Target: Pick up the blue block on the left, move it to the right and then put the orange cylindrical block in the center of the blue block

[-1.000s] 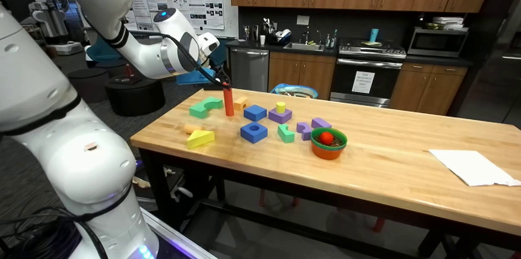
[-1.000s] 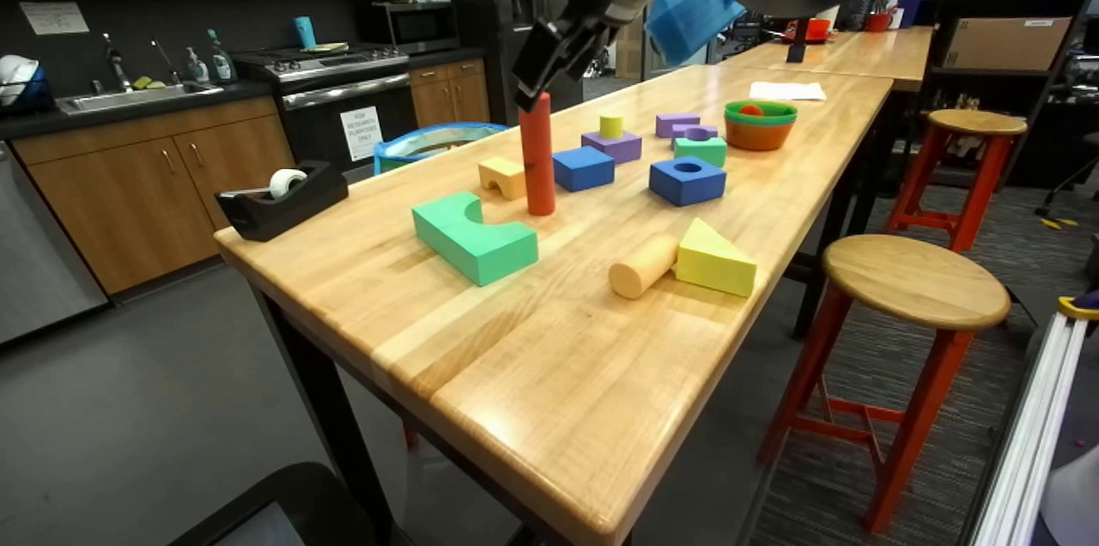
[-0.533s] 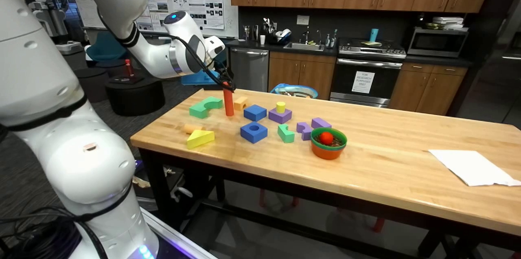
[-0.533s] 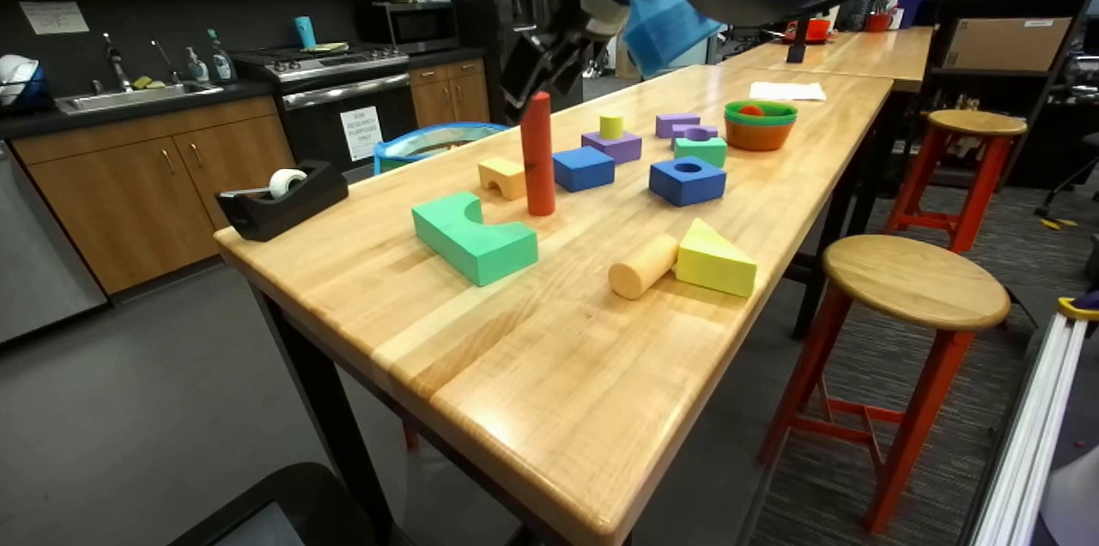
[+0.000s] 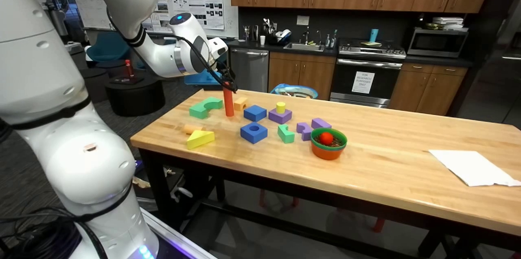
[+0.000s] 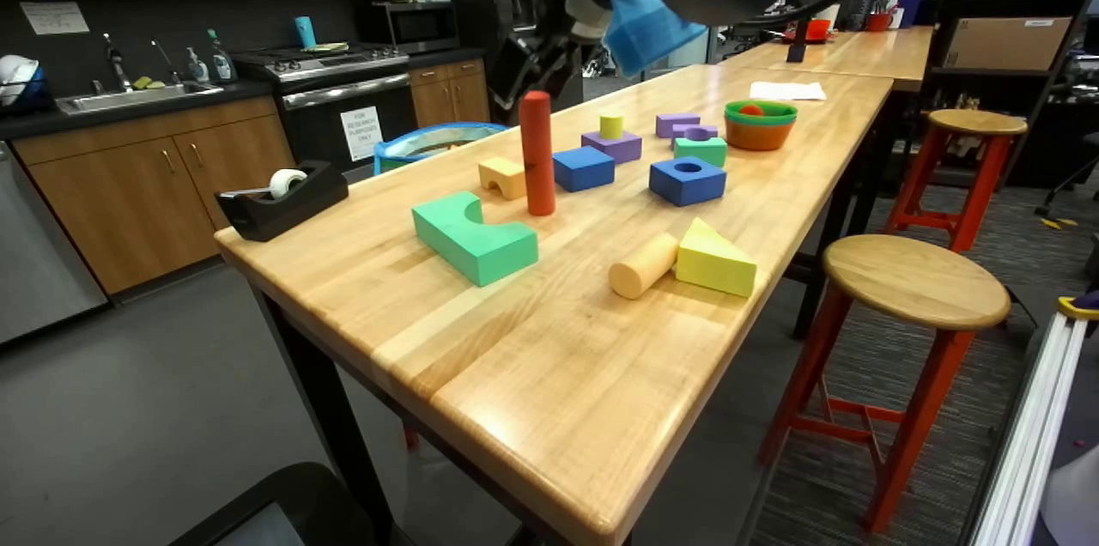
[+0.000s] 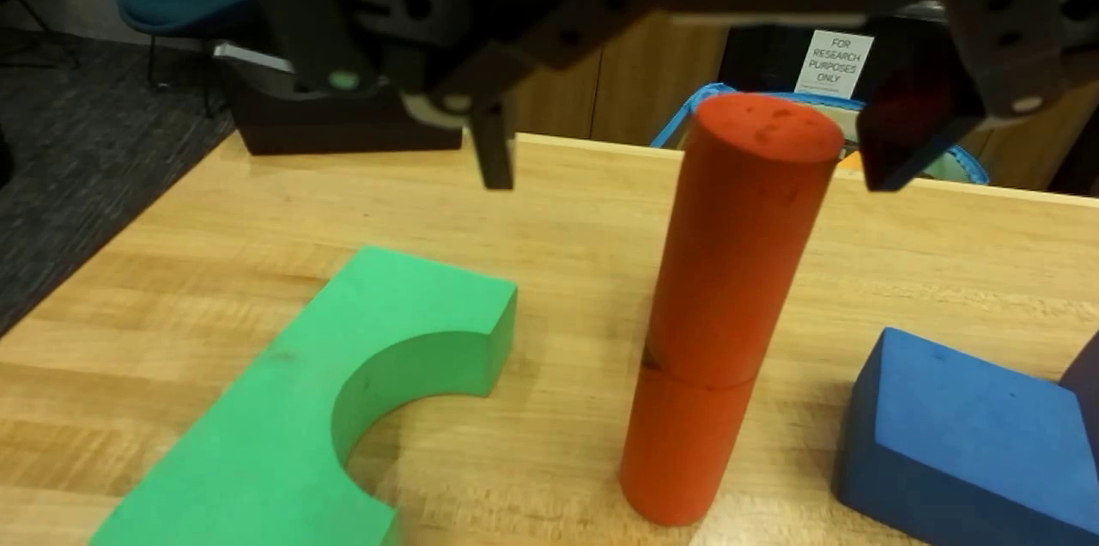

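The orange cylindrical block [image 7: 721,314] stands up on the table [image 7: 567,460] near the gripper [image 7: 691,166], whose fingers [image 7: 495,160] are spread wide and hold nothing. In the wrist view one finger is at nine o'clock from the cylinder's top and the other, closer, is at three; how near they are is hard to tell. A plain blue block [image 7: 979,434] is at four o'clock from the cylinder there, its corner cut off by the edge, and a sliver of something dark [image 7: 1086,383] shows behind it. A green block [image 7: 283,409] with a round bite lies between eight and nine o'clock, its bottom cut off. In an exterior view the gripper is a dark tangle that hides part of the cylinder's top, and a blue block with a hole [image 5: 254,134] sits at six o'clock from the plain one; which blue block the job means is hard to say. Brown bits [image 5: 336,143] in a green bowl [image 5: 344,139] there are too small to name.
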`<control>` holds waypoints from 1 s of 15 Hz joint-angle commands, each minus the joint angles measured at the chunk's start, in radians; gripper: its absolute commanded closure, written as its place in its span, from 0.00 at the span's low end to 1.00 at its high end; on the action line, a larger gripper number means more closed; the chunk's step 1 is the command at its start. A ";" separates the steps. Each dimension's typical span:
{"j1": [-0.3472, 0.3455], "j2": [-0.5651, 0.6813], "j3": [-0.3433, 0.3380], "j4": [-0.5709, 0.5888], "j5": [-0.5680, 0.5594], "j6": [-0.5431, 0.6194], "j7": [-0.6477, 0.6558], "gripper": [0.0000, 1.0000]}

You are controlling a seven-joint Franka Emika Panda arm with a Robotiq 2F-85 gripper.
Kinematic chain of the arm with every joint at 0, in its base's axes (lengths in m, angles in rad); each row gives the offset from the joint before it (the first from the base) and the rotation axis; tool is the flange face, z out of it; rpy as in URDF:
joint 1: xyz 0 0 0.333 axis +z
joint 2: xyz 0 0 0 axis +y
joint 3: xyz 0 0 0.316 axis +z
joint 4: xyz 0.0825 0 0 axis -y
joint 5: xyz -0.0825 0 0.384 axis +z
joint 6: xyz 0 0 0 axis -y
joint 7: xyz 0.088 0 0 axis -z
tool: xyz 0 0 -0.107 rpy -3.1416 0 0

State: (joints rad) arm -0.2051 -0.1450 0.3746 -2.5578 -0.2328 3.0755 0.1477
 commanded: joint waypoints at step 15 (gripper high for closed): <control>-0.025 0.034 -0.003 0.053 -0.001 -0.059 0.006 0.55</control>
State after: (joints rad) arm -0.2251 -0.1192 0.3720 -2.5227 -0.2328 3.0365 0.1483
